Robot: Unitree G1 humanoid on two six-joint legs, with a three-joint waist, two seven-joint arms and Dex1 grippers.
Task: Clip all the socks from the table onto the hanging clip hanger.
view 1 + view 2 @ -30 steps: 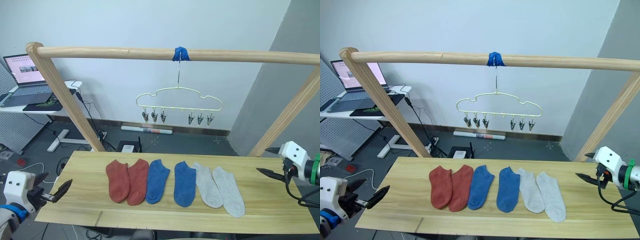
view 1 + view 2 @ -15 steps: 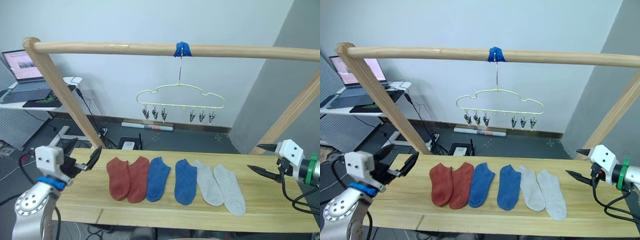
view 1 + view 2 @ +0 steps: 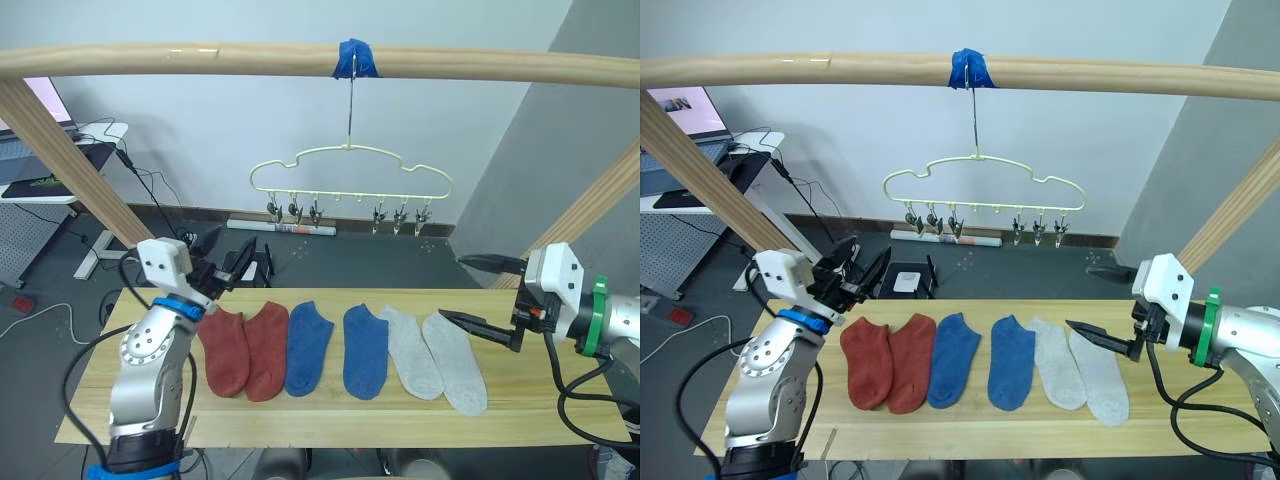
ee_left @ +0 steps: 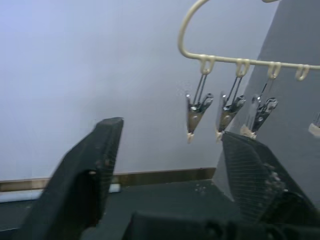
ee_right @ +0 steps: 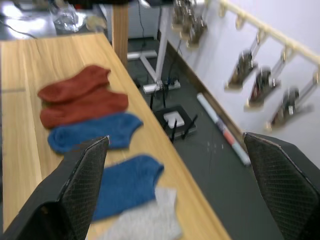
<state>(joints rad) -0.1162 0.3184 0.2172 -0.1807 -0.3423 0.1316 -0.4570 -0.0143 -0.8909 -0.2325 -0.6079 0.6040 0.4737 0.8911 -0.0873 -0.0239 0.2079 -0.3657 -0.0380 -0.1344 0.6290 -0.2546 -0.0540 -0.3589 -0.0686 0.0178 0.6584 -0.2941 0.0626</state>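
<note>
- Six socks (image 3: 340, 348) lie in a row on the table (image 3: 560, 415): two rust-red, two blue, two grey.
- The clip hanger (image 3: 350, 178) hangs by its hook from the wooden pole (image 3: 200, 60), above the table's far edge, clips empty.
- The left gripper (image 3: 222, 270) hovers above the table's far edge by the rust-red socks, fingers spread wide, holding nothing.
- The right gripper (image 3: 472, 296) hovers above the table's grey socks, fingers wide apart, empty.

Both arms are silver-grey metal with white boxy wrists, 2 black fingers each and black cables; the left arm (image 3: 150, 370) wears a blue ring, the right arm (image 3: 610, 325) a green one.
</note>
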